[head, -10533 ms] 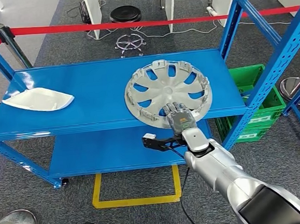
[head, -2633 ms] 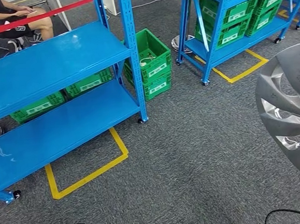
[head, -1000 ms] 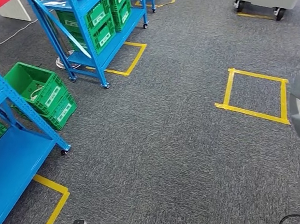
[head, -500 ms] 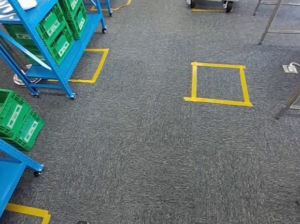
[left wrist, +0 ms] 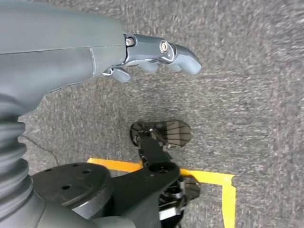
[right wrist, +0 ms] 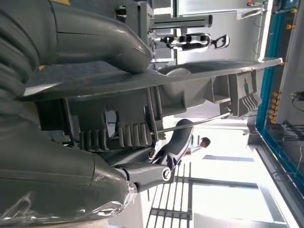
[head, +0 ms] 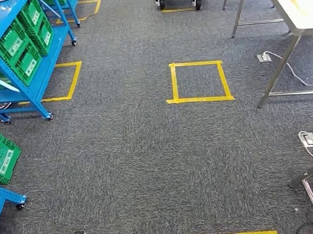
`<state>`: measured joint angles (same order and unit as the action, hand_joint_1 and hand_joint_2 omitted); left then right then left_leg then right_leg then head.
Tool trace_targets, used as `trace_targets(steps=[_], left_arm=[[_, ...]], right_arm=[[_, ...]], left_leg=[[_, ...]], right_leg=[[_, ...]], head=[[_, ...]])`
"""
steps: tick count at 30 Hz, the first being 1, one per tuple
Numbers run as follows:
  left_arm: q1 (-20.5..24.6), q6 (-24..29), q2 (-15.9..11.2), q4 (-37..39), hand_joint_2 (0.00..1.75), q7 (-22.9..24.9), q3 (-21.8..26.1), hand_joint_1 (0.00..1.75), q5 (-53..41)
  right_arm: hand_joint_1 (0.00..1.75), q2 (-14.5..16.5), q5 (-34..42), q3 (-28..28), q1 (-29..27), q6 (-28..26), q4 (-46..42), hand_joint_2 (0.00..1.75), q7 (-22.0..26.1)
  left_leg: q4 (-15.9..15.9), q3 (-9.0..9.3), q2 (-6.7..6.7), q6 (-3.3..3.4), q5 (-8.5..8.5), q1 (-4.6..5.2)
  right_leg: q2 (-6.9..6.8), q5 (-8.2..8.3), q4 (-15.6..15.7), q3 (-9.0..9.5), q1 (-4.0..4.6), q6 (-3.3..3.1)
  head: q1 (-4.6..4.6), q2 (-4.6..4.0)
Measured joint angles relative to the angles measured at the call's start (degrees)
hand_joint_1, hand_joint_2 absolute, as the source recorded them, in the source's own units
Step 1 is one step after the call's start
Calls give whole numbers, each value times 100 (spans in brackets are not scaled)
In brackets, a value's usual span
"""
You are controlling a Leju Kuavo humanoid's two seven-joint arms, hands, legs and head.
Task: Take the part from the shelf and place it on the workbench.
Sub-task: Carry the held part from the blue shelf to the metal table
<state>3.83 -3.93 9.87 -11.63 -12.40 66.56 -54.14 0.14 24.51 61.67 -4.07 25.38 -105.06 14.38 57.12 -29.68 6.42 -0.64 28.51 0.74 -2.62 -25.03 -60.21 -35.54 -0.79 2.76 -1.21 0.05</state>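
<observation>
my view is swinging past the blue shelving [head: 27,56] toward the workbench [head: 297,8]; my right hand [right wrist: 107,109] is clamping the hubcap [right wrist: 201,78] rim for carrying, left hand [left wrist: 118,52] hanging slack, fingers apart.

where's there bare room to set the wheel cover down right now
In the head view, the pale workbench top at the upper right looks bare on the corner in frame. Open carpet lies between the blue shelf and the workbench legs. The shelf is packed with green crates. The right hand grips the wheel cover.
</observation>
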Motion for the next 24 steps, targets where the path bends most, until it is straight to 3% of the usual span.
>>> trace_targets(steps=[1, 3, 5, 6, 7, 8, 9, 10, 12, 14, 16, 17, 18, 20, 21, 23, 24], left_arm=[[7, -11, -7, 0, 175, -35, 14, 0, 10], [17, -15, -26, 0, 175, -93, 44, 0, 25], [15, -8, -38, 0, 175, -115, 80, 0, 33], [9, -7, -42, 0, 175, -119, 96, 0, 34], [2, -7, -47, 0, 175, -120, 106, 0, 34], [-2, -7, -56, 0, 175, -121, 115, 0, 34], [-4, -7, -66, 0, 175, -122, 121, 0, 34], [-4, -5, -75, 0, 175, -124, 124, 0, 33], [-1, 1, -92, 0, 175, -120, 127, 0, 21], [5, 25, -103, 0, 175, -73, 129, 0, -6], [9, 56, -103, 0, 175, 6, 134, 0, -31], [12, 64, -100, 0, 175, 37, 141, 0, -37], [12, 69, -100, 0, 175, 61, 149, 0, -38], [6, 70, -104, 0, 175, 90, 163, 0, -39], [-2, 69, -107, 0, 175, 98, 168, 0, -39], [-12, 67, -104, 0, 175, 118, 179, 0, -41], [-12, 65, -99, 0, 175, 127, 187, 0, -43]], right_arm=[[175, -37, 35, -142, -65, -84, 5, 175, 42], [175, -98, 139, -280, -182, -135, -7, 175, 28], [175, -131, 176, -326, -247, -140, -21, 175, -36], [175, -134, 166, -334, -272, -138, -26, 175, -59], [175, -135, 156, -335, -302, -136, -33, 175, -77], [175, -135, 151, -332, -335, -135, -41, 175, -88], [175, -136, 148, -327, -361, -133, -48, 175, -96], [175, -136, 134, -321, -377, -132, -56, 175, -103], [175, -135, 56, -302, -382, -131, -68, 175, -109], [175, -134, -67, -251, -371, -142, -79, 175, -110], [175, -134, -176, -149, -373, -185, -92, 175, -109], [175, -137, -235, -78, -376, -215, -99, 175, -105], [175, -143, -305, -5, -365, -241, -106, 175, -100], [175, -154, -428, 106, -316, -279, -115, 175, -92], [175, -158, -461, 140, -290, -290, -116, 175, -90], [175, -160, -528, 198, -273, -315, -116, 175, -81], [175, -164, -580, 231, -265, -326, -116, 175, -74]], left_leg=[[-4, 5, 21, -28, 12, -6], [188, -73, -172, -81, 179, -31], [841, -386, -475, -98, 541, -46], [1241, -597, -549, -90, 705, -44], [1548, -769, -586, -76, 788, -41], [1665, -858, -606, -53, 750, -37], [1577, -847, -627, -25, 606, -32], [1297, -735, -674, 8, 384, -26], [555, -410, -961, 77, -12, -31], [129, -225, -1172, 96, -122, -35], [45, -196, -1077, 111, -120, -24], [10, -182, -1001, 141, -142, -24], [-26, -166, -920, 172, -166, -28], [-71, -143, -749, 215, -184, -29], [-72, -141, -665, 227, -180, -25], [-70, -135, -494, 226, -168, -21], [-68, -128, -413, 216, -158, -23]], right_leg=[[62, 4, -1, -13, -1, -39], [173, 14, 4, -23, -6, -109], [297, 26, 9, -38, -4, -161], [369, 30, 9, -48, 4, -177], [449, 33, 9, -55, 13, -186], [534, 35, 9, -58, 22, -192], [621, 38, 9, -56, 28, -193], [709, 42, 9, -52, 29, -190], [870, 54, 1, -58, 22, -170], [1024, 85, 2, -102, -3, -114], [1165, 133, 39, -152, -37, -33], [1098, 129, 27, -182, -39, -7], [940, 67, -70, -243, -29, 13], [504, -238, -609, -499, -7, 46], [383, -422, -983, -669, -9, 71], [311, -577, -1453, -864, -28, 115], [293, -506, -1392, -809, -37, 133]], head=[[4, 1], [7, 0], [17, 0], [22, 0], [25, 1], [24, 0], [24, 0], [23, 0], [22, -1], [20, 1], [26, 0], [28, -1], [23, -1], [9, -1], [6, -1], [7, 0], [6, 0]])
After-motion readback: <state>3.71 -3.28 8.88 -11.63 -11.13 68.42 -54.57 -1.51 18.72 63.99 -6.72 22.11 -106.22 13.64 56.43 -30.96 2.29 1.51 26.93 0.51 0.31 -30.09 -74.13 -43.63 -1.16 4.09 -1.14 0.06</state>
